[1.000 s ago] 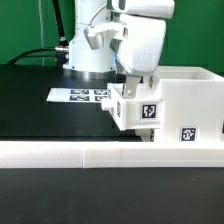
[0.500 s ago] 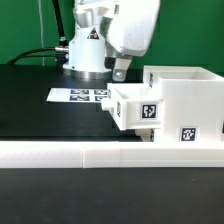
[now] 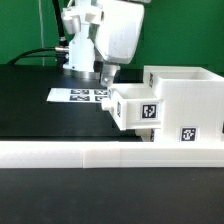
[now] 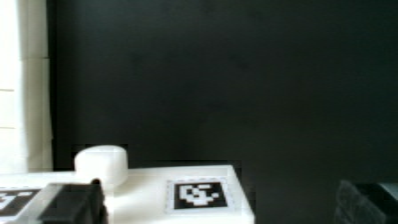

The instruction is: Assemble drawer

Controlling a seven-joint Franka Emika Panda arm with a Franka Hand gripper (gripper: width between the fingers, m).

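The drawer stands at the exterior view's right. Its small open-topped box [image 3: 133, 108] sits partway in the front of the larger white casing [image 3: 188, 98], and each carries a square marker. My gripper [image 3: 107, 78] hangs open and empty above the table, just off the box toward the exterior view's left and apart from it. In the wrist view the gripper [image 4: 222, 205] shows two dark fingers [image 4: 71, 205] spread wide. The box's marked white face [image 4: 196, 193] and a small white knob [image 4: 102, 165] lie between them, lower down.
The marker board [image 3: 80, 95] lies flat on the black table behind the gripper. The long low white border wall [image 3: 100, 153] runs along the front edge, and a white strip [image 4: 18, 90] shows in the wrist view. The robot base [image 3: 85, 55] stands at the back.
My gripper has lifted away from the small box and moved toward the exterior view's left. The box and casing have not moved.
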